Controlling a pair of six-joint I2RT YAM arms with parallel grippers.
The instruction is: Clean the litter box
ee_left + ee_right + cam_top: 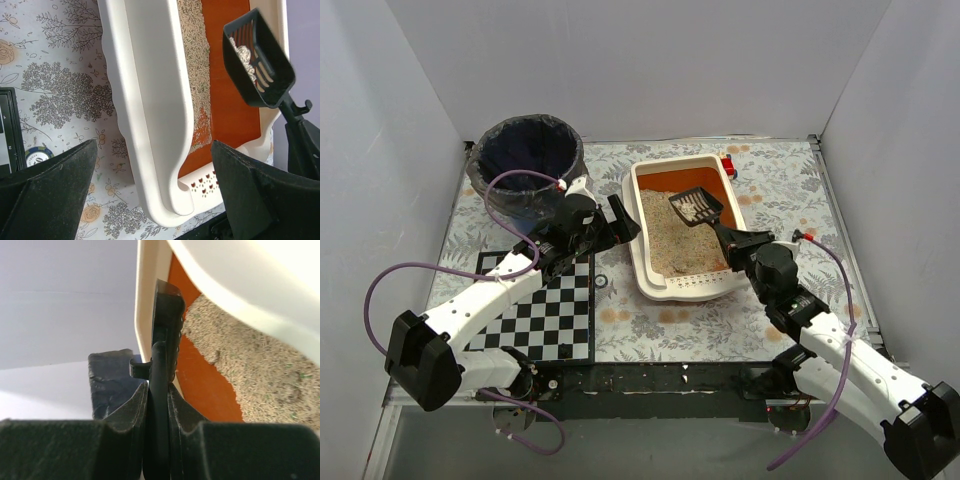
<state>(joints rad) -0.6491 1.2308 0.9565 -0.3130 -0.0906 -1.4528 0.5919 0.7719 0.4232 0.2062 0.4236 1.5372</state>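
Scoop (695,205) held over litter box (639,255)

The box lies mid-table, with the dark-bagged bin (525,160) at its 10 o'clock. The right gripper (732,238) clamps the scoop's handle. The left gripper (621,220) gapes wide at the box's 9 o'clock.

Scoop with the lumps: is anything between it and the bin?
The open left gripper sits beside the litter box, roughly between the scoop and the bin. The scoop may need to pass over it.
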